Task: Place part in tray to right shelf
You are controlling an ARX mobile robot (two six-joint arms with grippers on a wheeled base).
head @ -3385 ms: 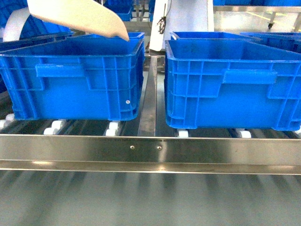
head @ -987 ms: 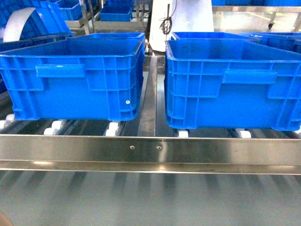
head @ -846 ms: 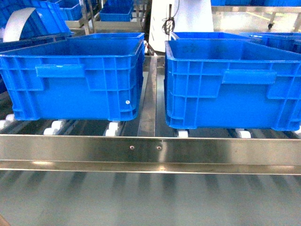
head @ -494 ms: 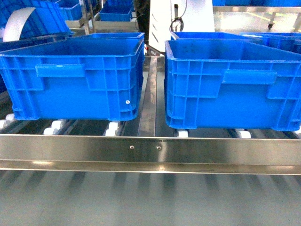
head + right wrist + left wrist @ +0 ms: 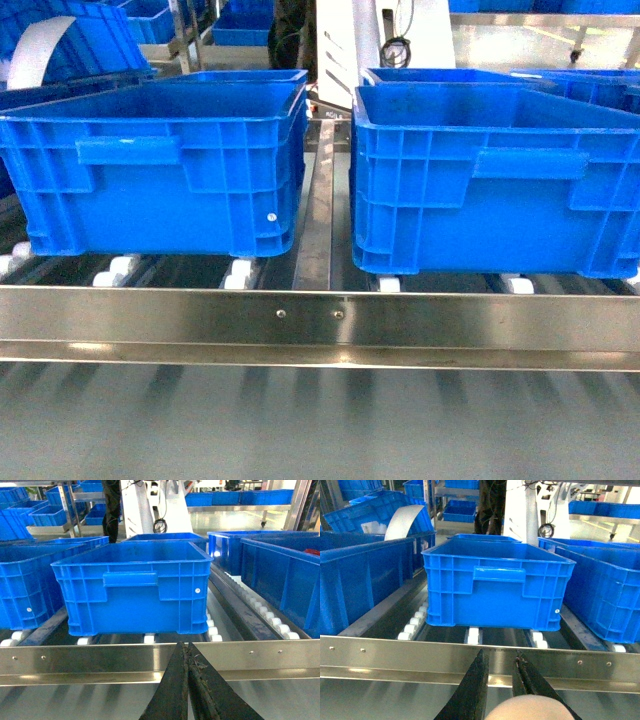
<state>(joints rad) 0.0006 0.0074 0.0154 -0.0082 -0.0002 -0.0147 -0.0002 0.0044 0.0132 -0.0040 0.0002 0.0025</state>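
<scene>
We see the right shelf (image 5: pixel 320 318) with several blue crates (image 5: pixel 165 165) on its white rollers (image 5: pixel 238 272); the part isn't visible in any view. Left gripper (image 5: pixel 500 672) jaws sit slightly apart around a beige rounded piece (image 5: pixel 530 707), probably the tray handle; right gripper (image 5: pixel 187 652) jaws are pressed together, holding nothing

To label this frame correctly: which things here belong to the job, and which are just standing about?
Job: right shelf; beige tray, only an edge showing, by left gripper; part not in view.
Just there: blue crates; white machine behind.
</scene>
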